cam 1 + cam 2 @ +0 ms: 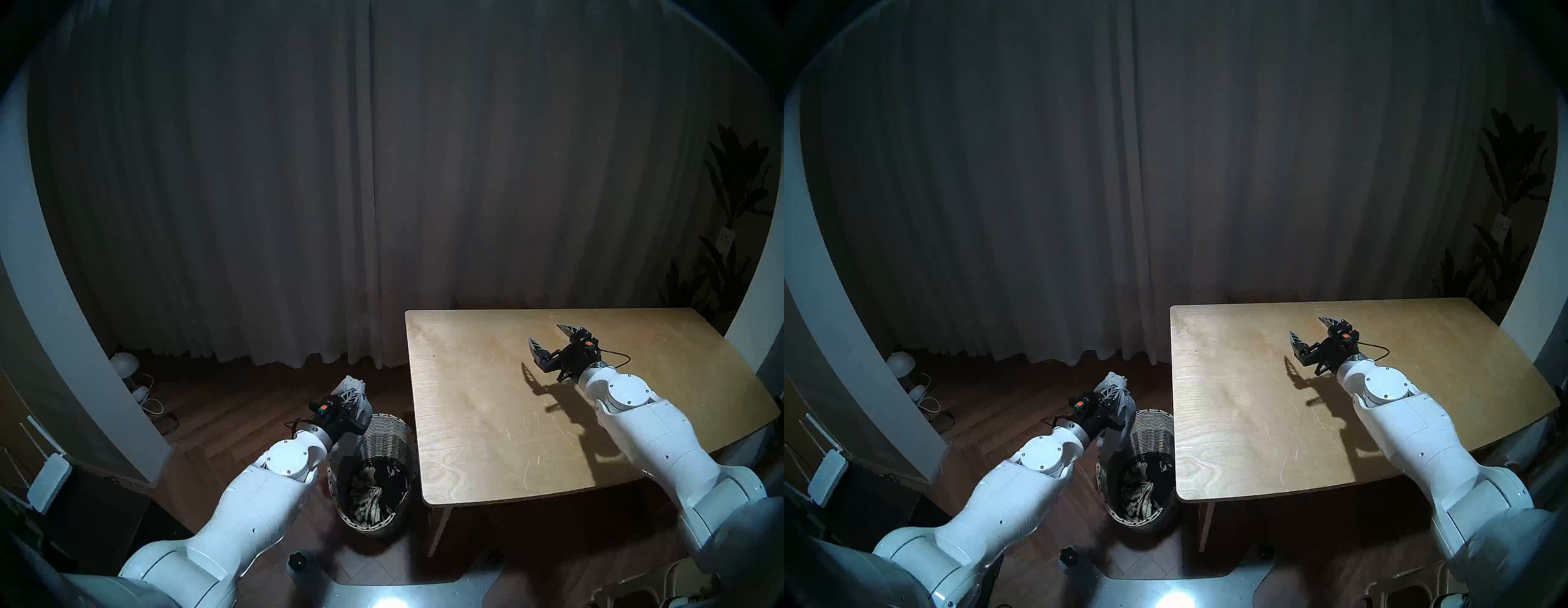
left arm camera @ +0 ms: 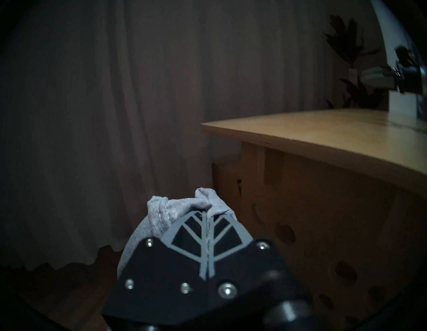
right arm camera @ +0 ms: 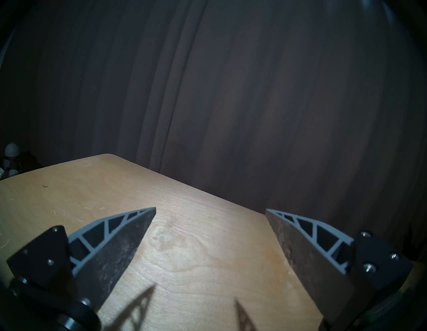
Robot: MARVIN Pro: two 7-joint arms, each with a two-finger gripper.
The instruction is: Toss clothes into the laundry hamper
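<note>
My left gripper [image 1: 350,392] is shut on the heather grey garment [image 1: 360,407], bunched between its fingers, and holds it just above the far left rim of the laundry hamper [image 1: 387,441]. The wrist view shows the grey garment [image 2: 157,212] pinched at the closed fingertips [image 2: 196,222]. The woven hamper [image 1: 1153,433] stands on the floor by the table's left edge. Inside it lie the cream, black-striped garment [image 1: 369,496] and the black one [image 1: 394,467]. The olive-tan knit is out of view. My right gripper [image 1: 544,333] is open and empty over the table [image 1: 479,424].
The wooden table [image 1: 1242,403] has a bare top, also in the right wrist view [image 3: 184,242]. Grey curtains [image 1: 297,191] hang behind. A white lamp [image 1: 124,363] and cables lie on the floor at left, beside a white wall [image 1: 51,297]. A plant [image 1: 729,204] stands at the far right.
</note>
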